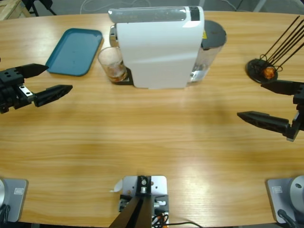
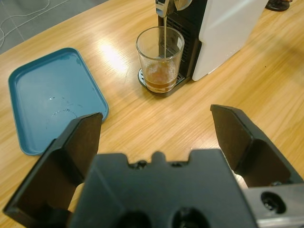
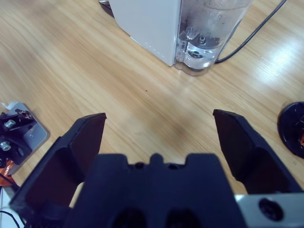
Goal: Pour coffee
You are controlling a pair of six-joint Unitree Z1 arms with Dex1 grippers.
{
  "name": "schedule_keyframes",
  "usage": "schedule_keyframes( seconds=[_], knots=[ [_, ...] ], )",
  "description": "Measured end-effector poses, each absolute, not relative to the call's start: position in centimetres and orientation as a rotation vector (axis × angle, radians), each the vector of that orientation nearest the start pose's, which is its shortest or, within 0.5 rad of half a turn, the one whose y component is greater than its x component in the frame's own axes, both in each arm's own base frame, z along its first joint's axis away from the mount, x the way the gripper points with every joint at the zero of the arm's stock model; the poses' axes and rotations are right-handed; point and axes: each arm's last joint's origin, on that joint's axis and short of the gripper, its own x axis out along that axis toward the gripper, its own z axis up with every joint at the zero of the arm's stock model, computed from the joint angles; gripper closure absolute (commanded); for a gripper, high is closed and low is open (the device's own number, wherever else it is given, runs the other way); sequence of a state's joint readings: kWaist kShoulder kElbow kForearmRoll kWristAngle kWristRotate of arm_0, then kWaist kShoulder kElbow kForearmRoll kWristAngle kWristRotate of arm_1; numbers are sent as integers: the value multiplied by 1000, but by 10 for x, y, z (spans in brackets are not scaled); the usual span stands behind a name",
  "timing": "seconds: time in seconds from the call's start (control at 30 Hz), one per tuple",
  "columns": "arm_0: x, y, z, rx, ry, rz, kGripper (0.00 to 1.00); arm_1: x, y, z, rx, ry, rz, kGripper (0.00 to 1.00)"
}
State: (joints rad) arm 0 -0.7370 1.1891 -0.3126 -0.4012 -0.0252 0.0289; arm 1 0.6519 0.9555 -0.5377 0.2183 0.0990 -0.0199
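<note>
The coffee (image 2: 160,81) sat low in the glass tumbler (image 2: 160,57) under the white coffee machine's (image 1: 159,45) spout. Both the left gripper (image 1: 52,78) and right gripper (image 1: 259,102) hung wide-jawed, empty; the left should wait for dripping to end, then close squarely, level

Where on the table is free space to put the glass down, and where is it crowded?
Free: the wide bare wood between the left hand and right hand, in front of the coffee machine; also the blue tray. Crowded: around the glass under the spout, and the right far corner by the black wire stand.
</note>
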Motion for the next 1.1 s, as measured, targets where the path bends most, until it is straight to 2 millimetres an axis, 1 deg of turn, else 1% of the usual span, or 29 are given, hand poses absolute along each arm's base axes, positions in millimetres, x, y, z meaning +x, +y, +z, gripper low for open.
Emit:
schedule_keyframes(
  seconds=[0.27, 0.57, 1.1],
  knots=[
    [117, -108, 242, 198, 450, -755, 0, 90, 75, 282, -197, 621, 731, 8],
    [123, -113, 233, 216, 504, -756, 0, 90, 75, 282, -197, 621, 731, 9],
    [123, -114, 232, 217, 509, -761, 0, 90, 75, 281, -197, 628, 738, 4]
  ],
)
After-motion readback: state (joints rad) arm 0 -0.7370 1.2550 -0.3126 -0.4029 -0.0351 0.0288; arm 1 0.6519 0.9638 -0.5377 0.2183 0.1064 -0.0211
